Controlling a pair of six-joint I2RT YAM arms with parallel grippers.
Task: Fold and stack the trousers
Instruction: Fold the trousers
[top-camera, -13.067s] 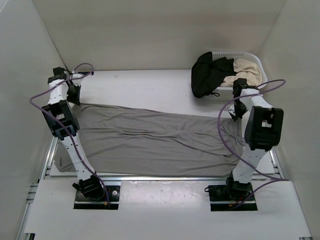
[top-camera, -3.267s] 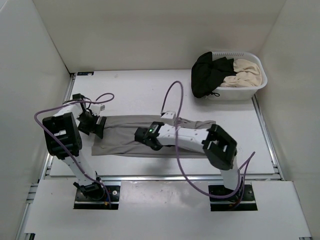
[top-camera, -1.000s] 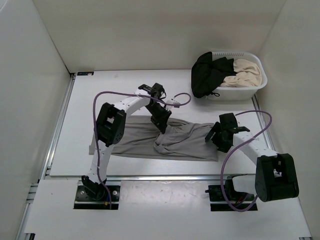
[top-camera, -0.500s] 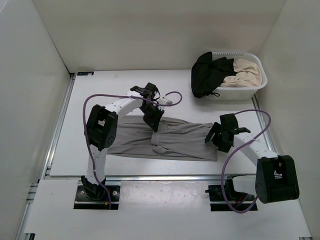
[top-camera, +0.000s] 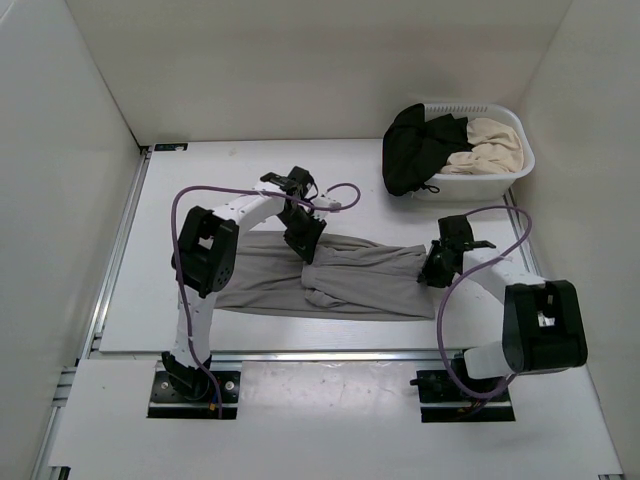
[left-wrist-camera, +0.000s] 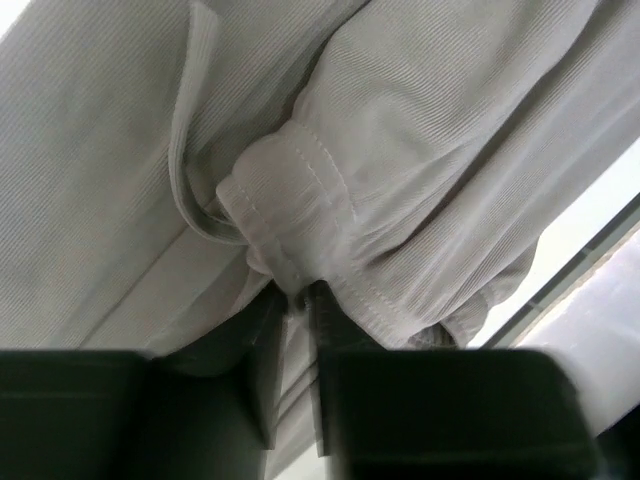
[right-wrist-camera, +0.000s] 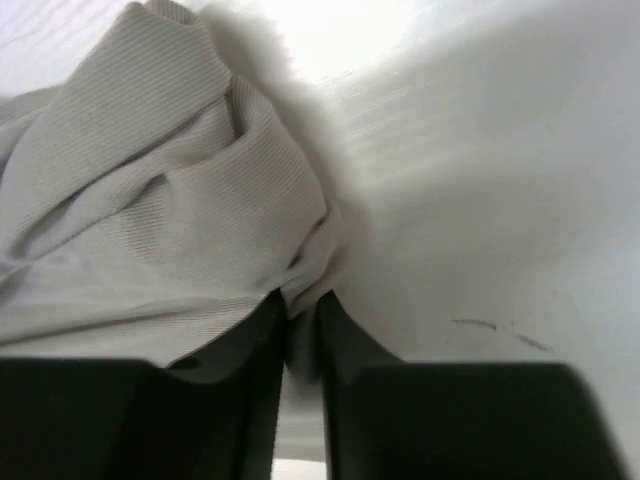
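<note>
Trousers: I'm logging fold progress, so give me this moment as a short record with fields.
trousers: grey, lying as a long band across the table, bunched mid-length
left hand: pinching a stitched hem at the bunch
right hand: pinching the band's right end
basket: far right, holds a black garment and a cream garment
stack: not yet made
</note>
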